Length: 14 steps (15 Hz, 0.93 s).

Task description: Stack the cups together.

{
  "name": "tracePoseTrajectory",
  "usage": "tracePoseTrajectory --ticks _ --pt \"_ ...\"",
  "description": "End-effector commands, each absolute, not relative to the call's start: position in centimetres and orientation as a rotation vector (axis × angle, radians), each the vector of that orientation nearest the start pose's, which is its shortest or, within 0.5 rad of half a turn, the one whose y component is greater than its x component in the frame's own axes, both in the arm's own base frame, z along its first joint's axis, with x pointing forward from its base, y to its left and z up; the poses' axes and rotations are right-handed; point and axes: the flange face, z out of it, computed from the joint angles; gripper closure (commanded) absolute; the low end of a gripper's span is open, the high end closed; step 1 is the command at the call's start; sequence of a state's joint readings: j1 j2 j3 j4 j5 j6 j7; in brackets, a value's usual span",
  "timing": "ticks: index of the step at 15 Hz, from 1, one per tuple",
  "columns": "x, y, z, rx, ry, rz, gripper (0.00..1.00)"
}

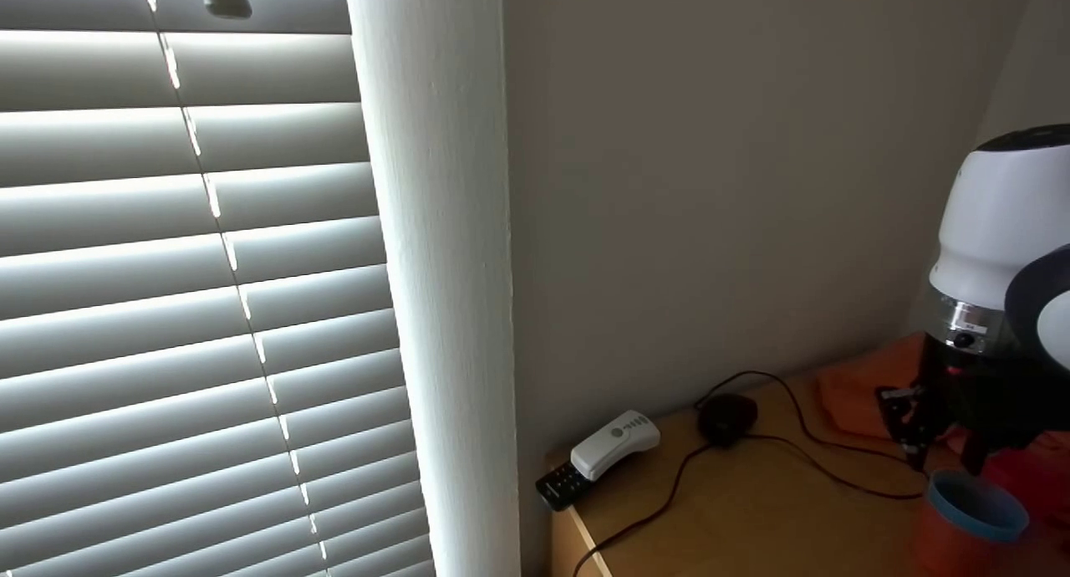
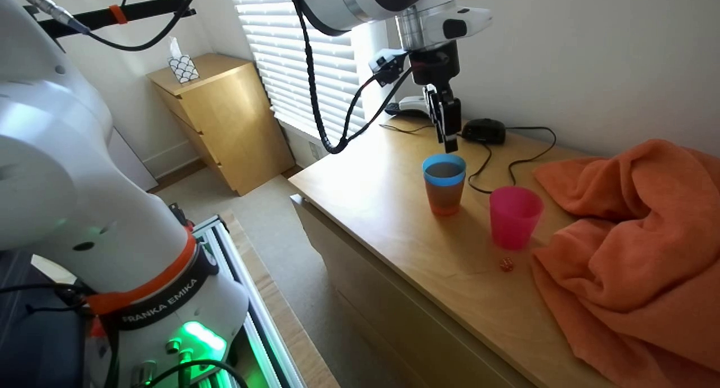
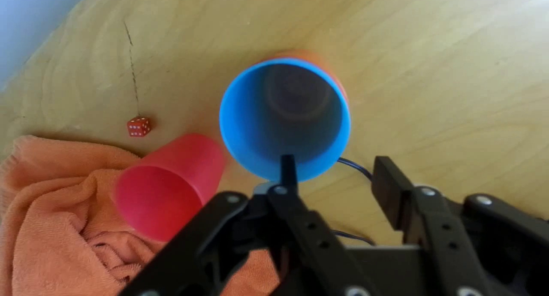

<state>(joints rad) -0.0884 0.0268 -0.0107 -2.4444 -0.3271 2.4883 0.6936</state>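
Observation:
A blue cup (image 3: 246,120) sits nested in an orange cup (image 2: 444,201), upright on the wooden tabletop. The blue rim shows in both exterior views (image 1: 970,523) (image 2: 444,181). A pink cup (image 2: 514,219) stands upright beside them; it also shows in the wrist view (image 3: 158,201). My gripper (image 3: 336,161) is open and empty, pointing down just above the blue cup's rim. In the wrist view one finger overlaps the rim and the other is outside the cup. Neither finger touches the cup. The gripper also shows in an exterior view (image 1: 945,464).
An orange towel (image 2: 647,253) lies crumpled beside the pink cup. A small red die (image 3: 139,126) lies near it. A black device (image 2: 484,131) with dark cables sits by the wall. A white remote (image 1: 617,445) lies on a black remote (image 1: 562,485) at the table corner.

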Motion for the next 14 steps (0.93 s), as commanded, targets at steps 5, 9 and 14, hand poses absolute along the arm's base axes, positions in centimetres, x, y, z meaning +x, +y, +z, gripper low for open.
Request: tracePoseTrajectory --ticks 5,9,14 --pt "46.4 -10.0 30.2 -3.102 1.206 -0.180 0.00" --pt "45.3 -14.0 29.6 -3.038 1.380 -0.146 0.00" --pt "43.4 -16.8 27.5 -2.913 1.612 -0.037 0.00"
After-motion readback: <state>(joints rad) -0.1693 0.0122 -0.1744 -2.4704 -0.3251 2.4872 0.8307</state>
